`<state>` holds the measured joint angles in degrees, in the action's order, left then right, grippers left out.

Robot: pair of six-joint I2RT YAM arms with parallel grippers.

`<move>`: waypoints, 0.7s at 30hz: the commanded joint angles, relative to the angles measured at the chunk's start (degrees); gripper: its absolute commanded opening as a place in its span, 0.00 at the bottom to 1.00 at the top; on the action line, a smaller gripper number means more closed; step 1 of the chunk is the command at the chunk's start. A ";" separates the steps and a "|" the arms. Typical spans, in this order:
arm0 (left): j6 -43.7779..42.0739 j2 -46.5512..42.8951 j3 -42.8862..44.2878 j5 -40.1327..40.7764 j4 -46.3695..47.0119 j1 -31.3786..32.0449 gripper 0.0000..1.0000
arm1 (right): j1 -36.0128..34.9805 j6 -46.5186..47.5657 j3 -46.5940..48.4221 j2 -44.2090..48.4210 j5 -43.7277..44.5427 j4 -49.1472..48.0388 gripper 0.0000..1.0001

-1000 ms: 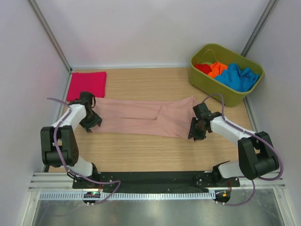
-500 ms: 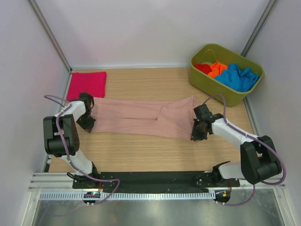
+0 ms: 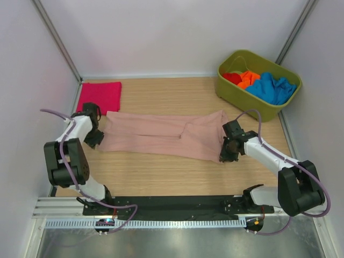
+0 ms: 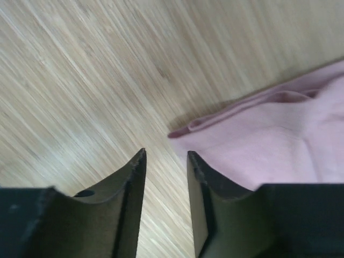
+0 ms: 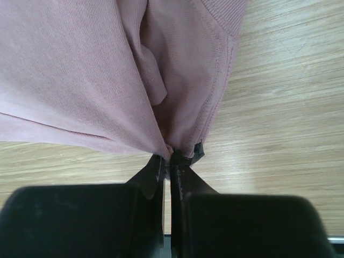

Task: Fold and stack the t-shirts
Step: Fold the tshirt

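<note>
The table (image 3: 161,172) is pale wood with a fine straight grain, walled by white panels on three sides. Across its middle lies the dusty-pink t-shirt (image 3: 161,134), folded into a long, narrow band of soft ribbed knit. Its near edge is slightly wavy and its right end has a stitched hem. Bare wood shows in a strip between this band and the arm bases, and in another strip behind it up to the far wall.

In the far right corner stands the olive-green tub (image 3: 242,101), smooth plastic with rounded corners. It holds crumpled blue (image 3: 274,88), orange (image 3: 248,79) and red (image 3: 232,78) t-shirts. The magenta t-shirt (image 3: 99,97) lies flat as a neat folded rectangle in the far left corner, near the pink band's left end.

The right gripper (image 5: 171,158) is clenched on the pink shirt's near right corner, with the cloth bunched into the pinch. The left gripper (image 4: 165,156) stands slightly parted over bare wood with nothing between its jaws, and the pink shirt's left corner lies just beyond its tips.
</note>
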<state>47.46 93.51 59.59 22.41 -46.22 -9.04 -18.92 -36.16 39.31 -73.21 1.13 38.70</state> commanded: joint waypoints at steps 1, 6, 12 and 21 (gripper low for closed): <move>0.00 -8.16 -0.53 -1.47 0.33 -0.19 0.40 | -0.24 -0.93 0.33 1.84 0.20 0.85 0.01; 2.71 -16.08 -9.48 -12.91 10.43 -0.28 0.52 | -0.24 -0.84 -0.64 1.76 -0.33 -0.46 0.01; 4.04 -12.84 -10.29 -13.72 11.15 -0.28 0.53 | -0.24 -0.49 -0.37 0.70 0.54 -0.38 0.01; 5.89 -5.10 -9.59 -11.78 13.43 -0.37 0.54 | -0.24 -1.54 -0.29 0.88 0.37 -0.82 0.01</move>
<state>51.83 86.32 49.12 10.00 -35.33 -9.04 -18.92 -36.67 38.83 -72.86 0.78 38.20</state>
